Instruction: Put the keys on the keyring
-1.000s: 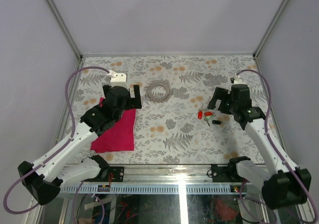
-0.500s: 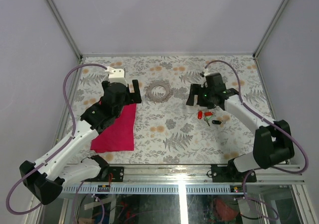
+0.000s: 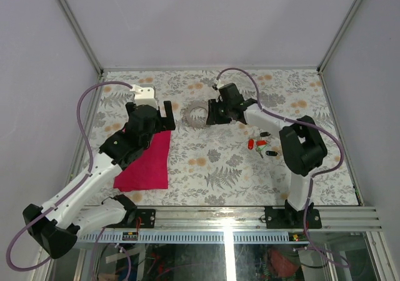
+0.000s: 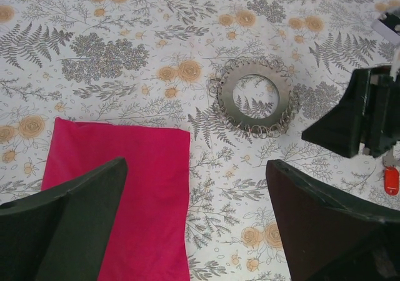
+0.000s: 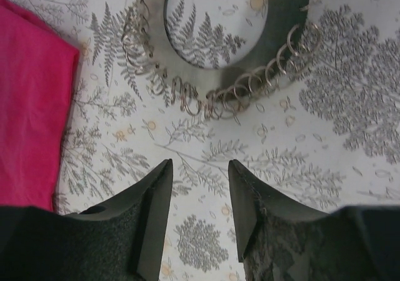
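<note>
The right claw [image 5: 199,190] hovers low over the desk [image 3: 212,162]. Its two fingers stand partly apart, with a narrow gap and nothing between them. Just beyond its tips lies the keyring [image 5: 215,84]: a flat grey band with an open middle, fringed all round its outer edge with small wire loops. It rests flat on the patterned cloth of the desk, not yet touched.

The band looks thin, stiff and light, and probably slick, so a squeeze from the sides would likely skate it along. The loops look loose and would slip or swing under a finger. The better hold is probably across the band itself, one finger down through the hole and one outside, at the near arc facing the claw.

The left claw [image 4: 195,168] is spread wide and empty, above the edge of the magenta cloth [image 4: 125,187] and to the ring's left.

The keys [image 3: 261,145] lie in a small cluster to the ring's right, well apart from it. They look tiny and light, and the plastic heads are likely the surest place to pinch them.
</note>
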`<move>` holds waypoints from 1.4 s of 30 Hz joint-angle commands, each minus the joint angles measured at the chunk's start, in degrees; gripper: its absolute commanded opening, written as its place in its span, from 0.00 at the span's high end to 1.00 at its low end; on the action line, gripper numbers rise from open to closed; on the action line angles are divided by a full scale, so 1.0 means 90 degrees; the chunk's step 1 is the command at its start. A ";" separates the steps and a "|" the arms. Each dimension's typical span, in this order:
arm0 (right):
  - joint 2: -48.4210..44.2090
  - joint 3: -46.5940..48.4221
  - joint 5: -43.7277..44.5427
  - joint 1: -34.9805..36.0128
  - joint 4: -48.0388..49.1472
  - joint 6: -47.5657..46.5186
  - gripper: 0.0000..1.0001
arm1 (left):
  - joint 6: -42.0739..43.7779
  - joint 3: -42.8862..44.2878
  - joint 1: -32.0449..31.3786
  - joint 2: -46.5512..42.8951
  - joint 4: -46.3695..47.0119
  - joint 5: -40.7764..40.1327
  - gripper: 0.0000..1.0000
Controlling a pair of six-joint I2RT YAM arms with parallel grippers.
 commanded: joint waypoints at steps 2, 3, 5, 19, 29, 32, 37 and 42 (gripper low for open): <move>0.0710 0.0857 0.0196 0.0102 0.0226 0.0023 0.55 | 0.0095 0.0124 0.0032 0.0165 -0.0007 -0.0057 0.07; 0.0838 0.1049 0.0277 0.0129 0.0145 0.0011 0.56 | 0.0109 0.0134 0.0032 0.0191 -0.0023 -0.0021 0.07; 0.1098 0.1363 0.0520 0.0168 -0.0091 -0.0052 0.57 | 0.0132 0.0152 0.0032 0.0240 -0.0034 0.0046 0.09; 0.2169 0.2557 0.0577 0.0259 -0.0817 -0.0492 0.60 | 0.0231 0.0207 0.0029 0.0381 -0.0115 0.0015 0.17; 0.2462 0.2839 0.0736 0.0350 -0.1151 -0.0683 0.70 | 0.0261 0.0300 0.0032 0.0631 -0.0227 0.0076 0.19; 0.2472 0.2817 0.0647 0.0350 -0.1146 -0.0675 0.73 | 0.0279 0.0308 0.0032 0.0643 -0.0230 0.0056 0.19; 0.2533 0.2878 0.0612 0.0368 -0.1273 -0.0677 0.71 | 0.0282 0.0295 0.0031 0.0680 -0.0231 0.0032 0.19; 0.2449 0.2761 0.0658 0.0394 -0.1236 -0.0784 0.65 | 0.0290 0.0319 0.0032 0.0718 -0.0241 0.0056 0.19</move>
